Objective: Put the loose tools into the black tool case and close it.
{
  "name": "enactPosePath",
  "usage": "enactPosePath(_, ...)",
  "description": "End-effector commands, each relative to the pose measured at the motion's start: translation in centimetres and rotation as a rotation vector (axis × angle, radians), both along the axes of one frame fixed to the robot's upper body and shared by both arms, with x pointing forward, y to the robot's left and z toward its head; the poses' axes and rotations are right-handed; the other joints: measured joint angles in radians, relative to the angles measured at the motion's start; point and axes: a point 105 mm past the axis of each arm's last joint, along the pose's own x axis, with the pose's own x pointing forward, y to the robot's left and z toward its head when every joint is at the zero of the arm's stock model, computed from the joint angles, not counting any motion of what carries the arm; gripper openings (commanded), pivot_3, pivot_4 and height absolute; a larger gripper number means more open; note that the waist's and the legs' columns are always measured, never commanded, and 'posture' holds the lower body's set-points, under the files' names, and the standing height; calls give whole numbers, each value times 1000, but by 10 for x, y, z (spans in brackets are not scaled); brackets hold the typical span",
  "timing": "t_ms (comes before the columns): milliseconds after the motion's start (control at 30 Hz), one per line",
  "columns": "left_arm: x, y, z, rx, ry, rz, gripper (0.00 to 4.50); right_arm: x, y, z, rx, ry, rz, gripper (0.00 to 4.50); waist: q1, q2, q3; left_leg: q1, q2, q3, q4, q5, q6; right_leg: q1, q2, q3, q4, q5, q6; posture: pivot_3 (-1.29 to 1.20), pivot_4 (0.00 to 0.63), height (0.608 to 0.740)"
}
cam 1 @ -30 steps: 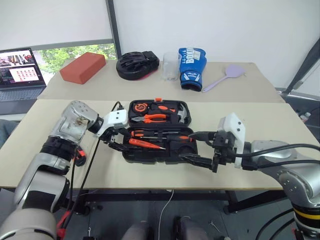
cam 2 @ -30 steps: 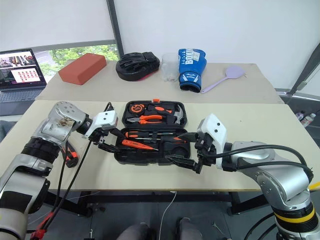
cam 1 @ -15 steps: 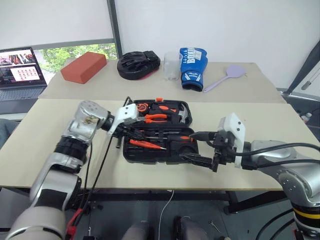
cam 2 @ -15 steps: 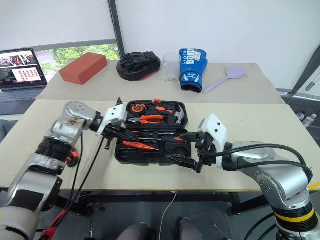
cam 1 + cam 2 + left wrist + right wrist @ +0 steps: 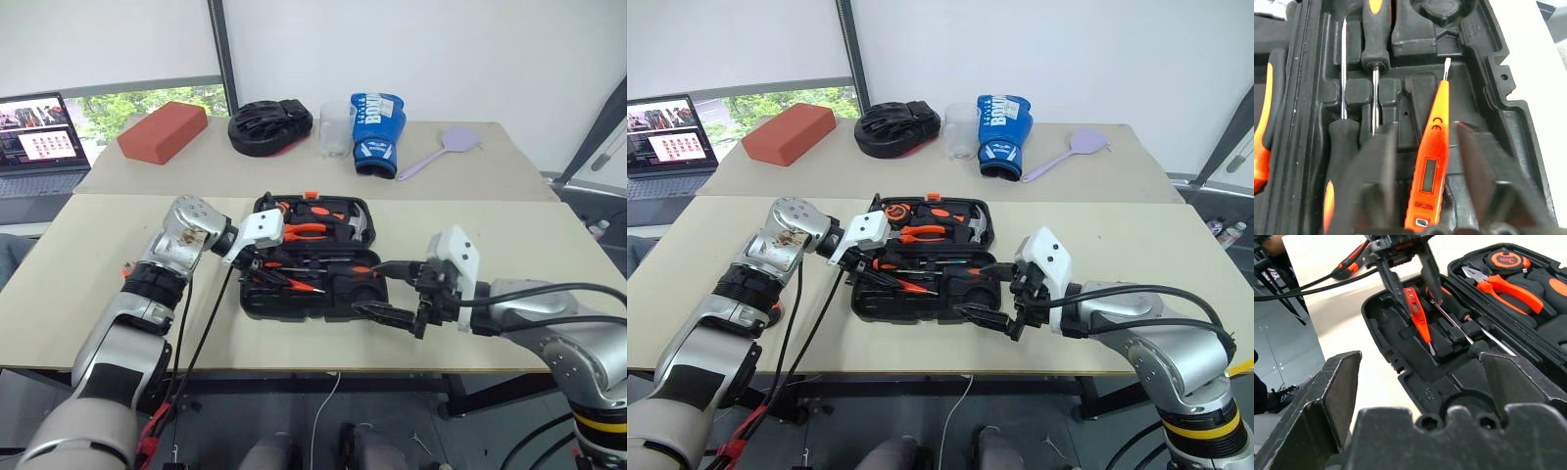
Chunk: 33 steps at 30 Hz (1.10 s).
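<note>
The black tool case (image 5: pixel 294 311) lies open on the near table. Its near half holds the all-orange tester screwdriver (image 5: pixel 1432 161) and two black-and-orange screwdrivers (image 5: pixel 1374 29) in moulded slots. My left gripper (image 5: pixel 257 269) hangs over the left end of that half. It is open, with one finger on each side of the tester's (image 5: pixel 289 284) butt end. My right gripper (image 5: pixel 377 289) stands open at the case's right front corner with nothing between its fingers.
The case's far half holds orange pliers (image 5: pixel 304 231), a tape measure (image 5: pixel 277 209) and a hammer (image 5: pixel 358 225). On the far table are a red brick (image 5: pixel 162 131), a black mitt (image 5: pixel 270 126), a clear cup (image 5: pixel 336 128), a blue boxing glove (image 5: pixel 377 132) and a lilac spatula (image 5: pixel 446 149). A laptop (image 5: pixel 39 142) sits far left.
My left gripper has moved right from the case's left edge to over its near half, and now straddles the tester. The right arm has kept still.
</note>
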Motion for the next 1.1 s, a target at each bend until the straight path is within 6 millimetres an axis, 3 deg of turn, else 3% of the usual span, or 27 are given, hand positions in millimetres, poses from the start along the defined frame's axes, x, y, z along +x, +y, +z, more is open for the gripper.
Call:
enactPosePath(33, 3, 3, 10, 14, -44, -10, 3202, -3, 2, 11, 16, -64, 9, 4500, 0, 0, 0, 0, 0, 0, 0, 0, 0, 0, 0, 0, 0, 0, 0, 0, 150, 740)
enactPosePath(100, 5, 3, 5, 34, -49, -5, 3202, -2, 2, 11, 18, -65, 8, 4500, 0, 0, 0, 0, 0, 0, 0, 0, 0, 0, 0, 0, 0, 0, 0, 0, 150, 740)
enactPosePath(233, 10, 7, -3, 89, -66, 10, 2035, -1, 2, 13, 22, -69, 3, 4500, 0, 0, 0, 0, 0, 0, 0, 0, 0, 0, 0, 0, 0, 0, 0, 0, 150, 740)
enactPosePath(367, 8, 9, -1, 83, -42, 4, 512, 0, 2, 14, 28, -71, -4, 4500, 1, 0, 0, 0, 0, 0, 0, 0, 0, 0, 0, 0, 0, 0, 0, 0, 150, 740)
enactPosePath(400, 8, 9, 1, 72, -34, 10, 454, 0, 1, 14, 28, -70, -7, 4500, 1, 0, 0, 0, 0, 0, 0, 0, 0, 0, 0, 0, 0, 0, 0, 0, 150, 740)
enactPosePath(567, 10, 15, 10, 42, 14, 79, 456, 0, 1, 14, 30, -68, -9, 4500, -1, 0, 0, 0, 0, 0, 0, 0, 0, 0, 0, 0, 0, 0, 0, 0, 150, 740)
enactPosePath(1033, 11, 9, -3, 35, 75, 111, 456, 2, 4, 14, 26, -72, 8, 4500, -1, 0, 0, 0, 0, 0, 0, 0, 1, 0, 0, 0, 0, 0, 0, 0, 150, 740)
enactPosePath(1100, 11, 8, -1, 28, 74, 110, 1456, 2, 4, 14, 25, -71, 8, 4500, -1, 0, 0, 0, 0, 0, 0, 0, 0, 0, 0, 0, 0, 0, 0, 0, 150, 740)
